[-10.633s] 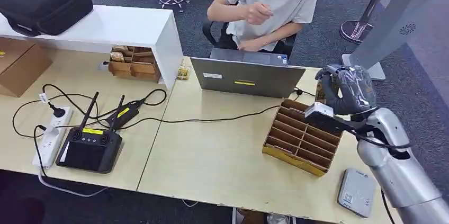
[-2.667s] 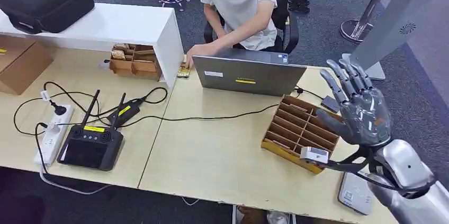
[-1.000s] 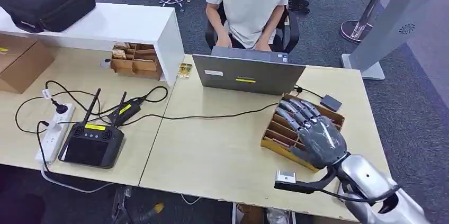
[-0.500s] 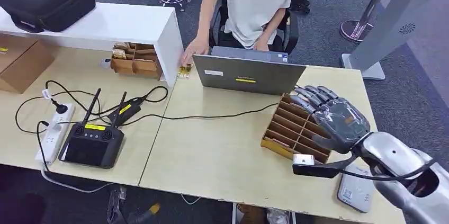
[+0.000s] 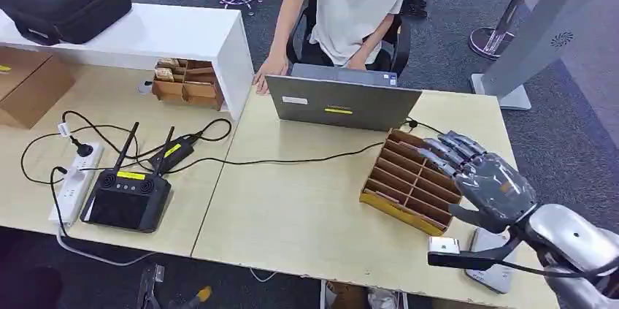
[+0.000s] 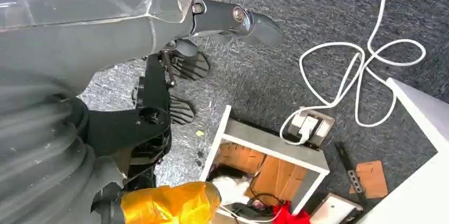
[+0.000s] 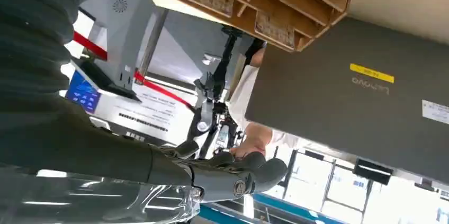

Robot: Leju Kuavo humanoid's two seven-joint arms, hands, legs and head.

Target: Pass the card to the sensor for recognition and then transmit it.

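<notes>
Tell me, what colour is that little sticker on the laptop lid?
Yellow. The sticker shows in the head view, but clearest in the right wrist view, on the grey laptop.

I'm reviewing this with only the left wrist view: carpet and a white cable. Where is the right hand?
Observer: The right hand hovers at the right end of the cardboard divider tray on the table.
Operator: Holding a card?
Observer: The head view shows its fingers spread, with no card visible in them.
Operator: And the sensor?
Observer: A grey card reader lies near the table's front edge, beside that wrist.
</notes>
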